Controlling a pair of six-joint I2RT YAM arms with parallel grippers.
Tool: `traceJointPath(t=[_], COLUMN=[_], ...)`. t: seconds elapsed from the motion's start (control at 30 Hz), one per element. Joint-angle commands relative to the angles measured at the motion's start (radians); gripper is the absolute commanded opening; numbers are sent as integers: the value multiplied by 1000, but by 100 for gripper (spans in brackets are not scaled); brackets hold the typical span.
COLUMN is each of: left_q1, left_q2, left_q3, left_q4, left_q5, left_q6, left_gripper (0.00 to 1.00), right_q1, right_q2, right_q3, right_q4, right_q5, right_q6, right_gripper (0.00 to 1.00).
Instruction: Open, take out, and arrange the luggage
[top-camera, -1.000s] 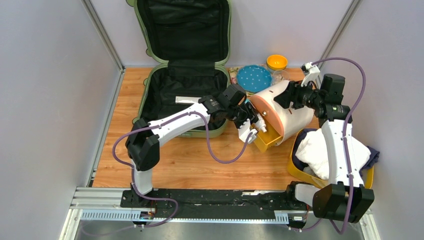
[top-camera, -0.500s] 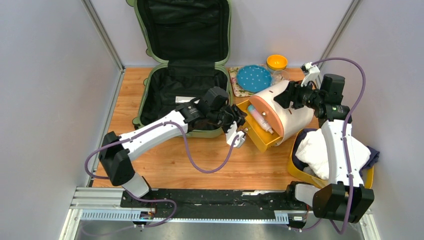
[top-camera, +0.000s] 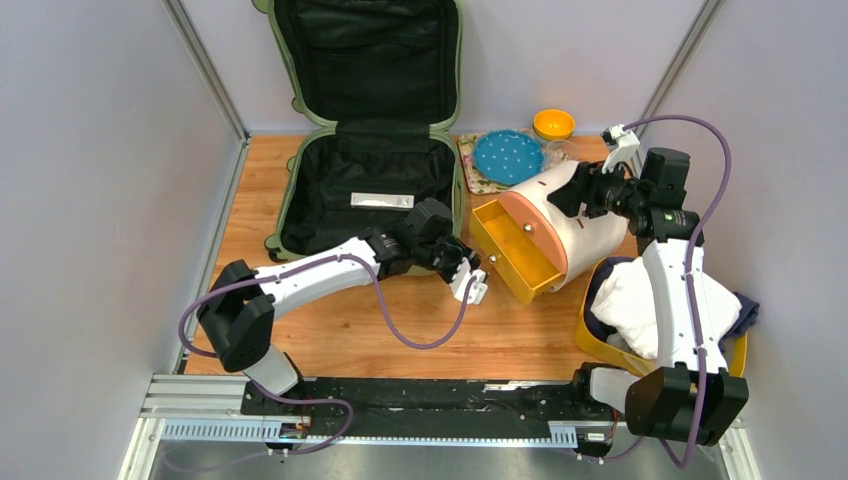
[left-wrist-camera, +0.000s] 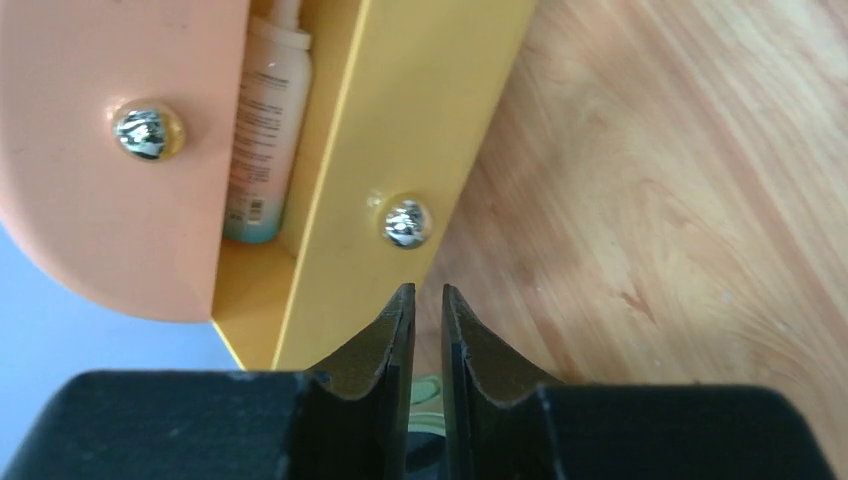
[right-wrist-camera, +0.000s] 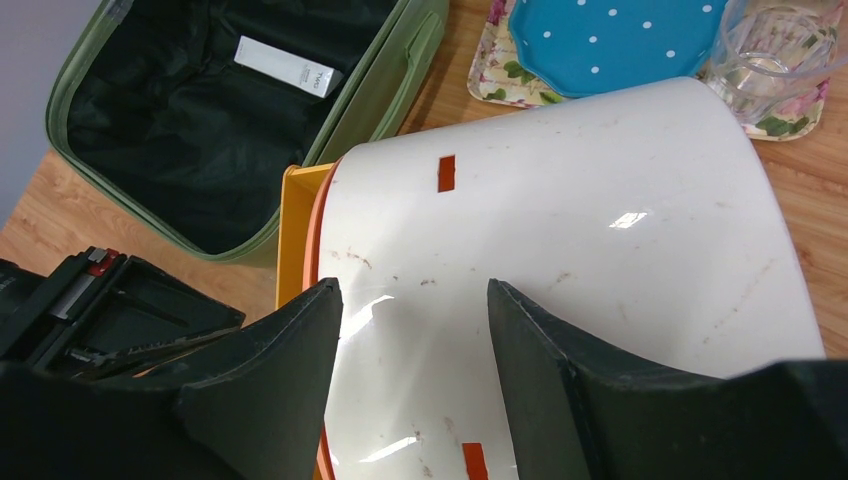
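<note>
Nearest, at the right edge, we note a yellow tray (top-camera: 588, 335) heaped with white cloth (top-camera: 630, 300), the right arm rising in front of it. Over the middle of the tabletop (top-camera: 380, 330), the left gripper (left-wrist-camera: 427, 292) hangs just short of the knob (left-wrist-camera: 405, 222) on the pulled-out yellow drawer (top-camera: 515, 255), its jaws a narrow, empty slit. A bottle (left-wrist-camera: 265, 120) lies in that drawer. The right gripper (right-wrist-camera: 412, 290) stands wide over the cream shell of the drawer box (top-camera: 590, 235); whether it clamps we cannot tell. The luggage (top-camera: 330, 175) lies open at far left, lid against the back wall, a small white box (top-camera: 382, 200) on its lining. The left arm crosses its near rim, and the drawer's corner sits just beside it. Beyond are a dotted blue plate (top-camera: 508, 155), a glass (top-camera: 560, 152) and an orange bowl (top-camera: 553, 123).
</note>
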Motion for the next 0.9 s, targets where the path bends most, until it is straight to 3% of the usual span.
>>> traceJointPath(t=[0.0, 0.13, 0.43, 0.73, 0.87], left_q1=[-5, -13, -16, -19, -18], left_q2=[38, 103, 272, 312, 306], left_q3=[-5, 13, 150, 95, 75], left_q4=[194, 337, 492, 794, 843], left_q5=[3, -17, -52, -167, -125], left_q6=[-80, -106, -225, -426, -561], left_gripper=[23, 24, 23, 27, 29], right_q1=[-5, -5, -5, -5, -5], right_q2=[29, 23, 16, 19, 22], right_q3=[-29, -42, -62, -65, -63], right_q4=[-105, -105, -110, -108, -108], right_q5=[19, 20, 20, 13, 12], right_q6=[-8, -6, 0, 4, 5], right_gripper=[62, 62, 62, 62, 62])
